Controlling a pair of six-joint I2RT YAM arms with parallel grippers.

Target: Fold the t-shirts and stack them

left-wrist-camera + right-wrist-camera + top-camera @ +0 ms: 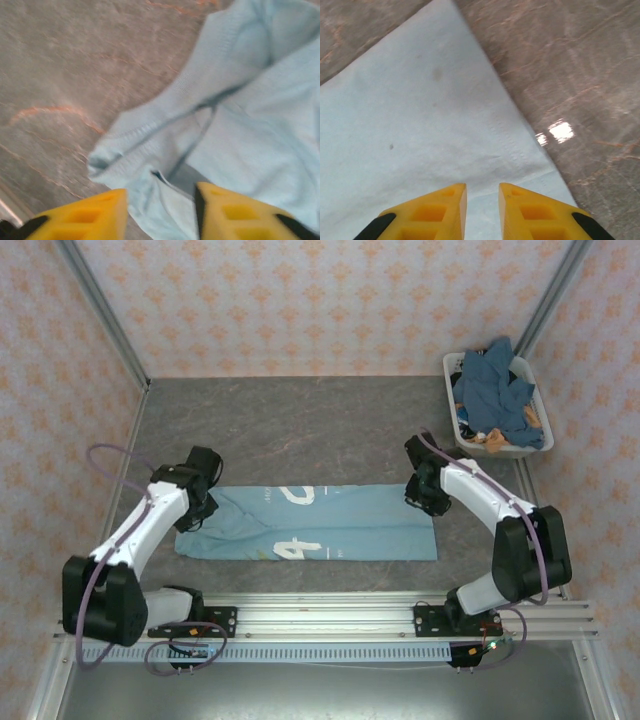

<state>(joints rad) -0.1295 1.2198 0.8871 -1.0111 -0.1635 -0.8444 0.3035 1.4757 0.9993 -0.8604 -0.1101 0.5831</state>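
Your shirt (340, 525) lies on the table (300, 420) between the two arms, folded into one long flat strip that runs left to right, just beyond the rail (330, 612) that carries the arm bases. It is light sky-blue. The white print (297, 548) shows in two pieces near the middle, one at the far edge and one at the near edge.

Your left gripper (197, 510) is at the strip's left end. In its wrist view the yellow fingers (85, 220) stand clearly apart and have hold of nothing. The shirt's rumpled end lies on the table below and ahead of them, with a folded hem curling toward the left finger and bare table to its left. That view is a little blurred.

Your right gripper (428, 498) sits at the strip's far right corner. Its fingers (535, 215) are only a narrow slit apart, with nothing clamped between them; through the gap you see flat cloth. Here the shirt lies smooth. Its right edge runs diagonally from the top of the view down past the right finger, with bare table and a bright glint of light to the right.

The basket (450, 390) stands in the table's far right corner, well apart from the shirt. It is heaped with darker blue shirts (495, 390), and some orange cloth (492, 438) shows at its near end.
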